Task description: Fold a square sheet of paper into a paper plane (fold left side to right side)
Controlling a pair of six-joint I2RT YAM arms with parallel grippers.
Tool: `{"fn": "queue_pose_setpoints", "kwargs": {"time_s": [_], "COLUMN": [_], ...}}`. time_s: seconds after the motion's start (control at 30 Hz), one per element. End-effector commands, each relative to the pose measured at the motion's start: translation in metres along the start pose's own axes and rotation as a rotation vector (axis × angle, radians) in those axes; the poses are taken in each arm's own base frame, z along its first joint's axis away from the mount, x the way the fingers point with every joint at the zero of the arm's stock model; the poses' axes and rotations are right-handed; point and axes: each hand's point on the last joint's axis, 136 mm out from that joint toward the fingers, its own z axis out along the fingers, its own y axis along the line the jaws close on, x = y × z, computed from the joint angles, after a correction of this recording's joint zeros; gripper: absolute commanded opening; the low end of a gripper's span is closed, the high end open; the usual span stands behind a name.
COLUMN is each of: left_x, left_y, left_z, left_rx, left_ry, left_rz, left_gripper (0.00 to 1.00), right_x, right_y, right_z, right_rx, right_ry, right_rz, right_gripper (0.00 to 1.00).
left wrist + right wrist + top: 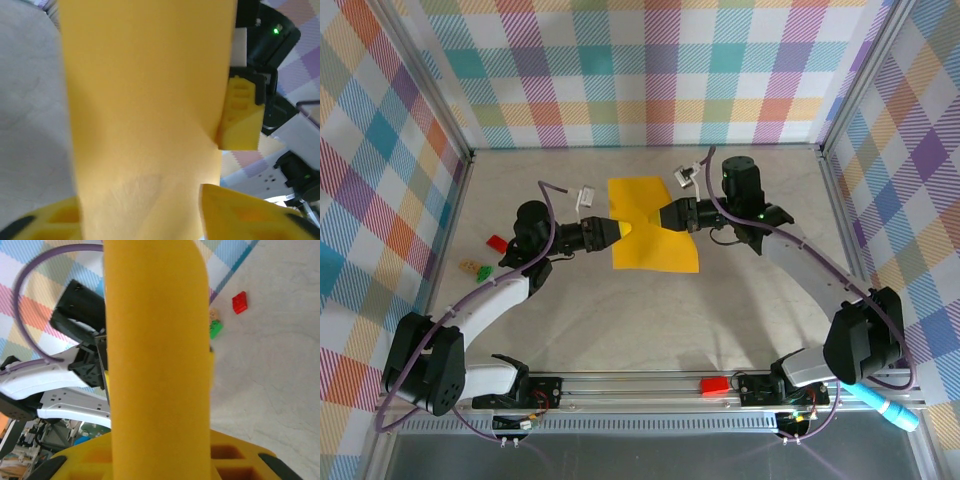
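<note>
**Two arms, one sheet:** A square sheet of paper, yellow-orange, sits just toward 12 o'clock of the middle of the grey table, caught between two robot arms. From overhead the sheet is drawn in at its waist. Its upper part fans toward 12 o'clock and its broader lower part toward 5 o'clock.

The right gripper comes in from 3 o'clock and pinches the sheet at that waist. In its own wrist camera the paper rises from between its yellow fingers in a tall, curved band across the lens.

The left gripper meets the sheet's edge from 9 o'clock. Its wrist camera shows the paper spread across the frame, with one yellow finger at 7 o'clock and the other at 5 o'clock. Whether those jaws press the paper or merely flank it cannot be told. In the same view a yellow finger of the right gripper touches the paper's edge at 3 o'clock, where the edge is nicked inward.

Well apart from the sheet, toward 9 o'clock on the table, a red block, a green block and a tan block lie close together. Another red block rests on the metal rail at 6 o'clock, between the arm bases. A light blue pen-like cylinder lies at the 5 o'clock corner. Checked cloth lines the walls.
</note>
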Motion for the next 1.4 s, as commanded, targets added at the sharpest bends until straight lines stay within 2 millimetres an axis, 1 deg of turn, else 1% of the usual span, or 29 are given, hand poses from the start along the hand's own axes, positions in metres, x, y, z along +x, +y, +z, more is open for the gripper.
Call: {"fn": "queue_pose_setpoints", "kwargs": {"time_s": [0.0, 0.17, 0.27, 0.33, 0.4, 0.57, 0.63, 0.7, 0.77, 0.83, 0.9, 0.97, 1.07, 1.13, 1.27, 1.37], "left_x": [-0.005, -0.001, 0.004, 0.010, 0.016, 0.039, 0.057, 0.078, 0.094, 0.107, 0.117, 0.124, 0.127, 0.127, 0.127, 0.126], "left_y": [-0.006, 0.009, 0.027, 0.042, 0.058, 0.104, 0.127, 0.146, 0.165, 0.183, 0.194, 0.201, 0.203, 0.203, 0.201, 0.199], "left_z": [0.001, 0.001, 0.004, 0.006, 0.008, 0.013, 0.014, 0.014, 0.012, 0.007, 0.003, -0.001, -0.001, -0.001, -0.001, -0.001], "left_rx": [-0.016, -0.085, -0.140, -0.184, -0.221, -0.333, -0.407, -0.479, -0.556, -0.627, -0.676, -0.711, -0.721, -0.721, -0.726, -0.720], "left_ry": [0.004, 0.013, 0.036, 0.057, 0.071, 0.130, 0.180, 0.245, 0.288, 0.300, 0.314, 0.323, 0.337, 0.339, 0.343, 0.343], "left_rz": [0.047, 0.018, -0.043, -0.093, -0.138, -0.258, -0.317, -0.365, -0.396, -0.428, -0.450, -0.458, -0.454, -0.451, -0.447, -0.442], "left_gripper": [0.33, 0.17, 0.09, 0.01, 0.00, 0.00, 0.00, 0.00, 0.00, 0.00, 0.00, 0.00, 0.00, 0.00, 0.00, 0.02], "right_x": [0.001, 0.005, 0.009, 0.013, 0.017, 0.037, 0.048, 0.058, 0.069, 0.079, 0.088, 0.094, 0.107, 0.117, 0.130, 0.139], "right_y": [-0.012, -0.028, -0.046, -0.064, -0.081, -0.125, -0.145, -0.161, -0.174, -0.186, -0.196, -0.201, -0.211, -0.217, -0.223, -0.226], "right_z": [-0.002, -0.004, -0.008, -0.014, -0.020, -0.033, -0.037, -0.039, -0.039, -0.038, -0.036, -0.032, -0.027, -0.023, -0.015, -0.012], "right_rx": [0.043, 0.092, 0.155, 0.211, 0.261, 0.411, 0.475, 0.515, 0.547, 0.568, 0.580, 0.564, 0.547, 0.538, 0.507, 0.500], "right_ry": [-0.004, -0.009, -0.010, -0.014, -0.022, -0.026, -0.024, -0.018, -0.007, 0.005, 0.013, 0.017, 0.040, 0.056, 0.082, 0.095], "right_rz": [-0.017, 0.010, 0.052, 0.103, 0.151, 0.261, 0.314, 0.355, 0.388, 0.419, 0.453, 0.480, 0.528, 0.560, 0.607, 0.627], "right_gripper": [0.29, 0.31, 0.36, 0.41, 0.44, 0.59, 0.63, 0.67, 0.68, 0.69, 0.69, 0.68, 0.65, 0.61, 0.52, 0.42]}}
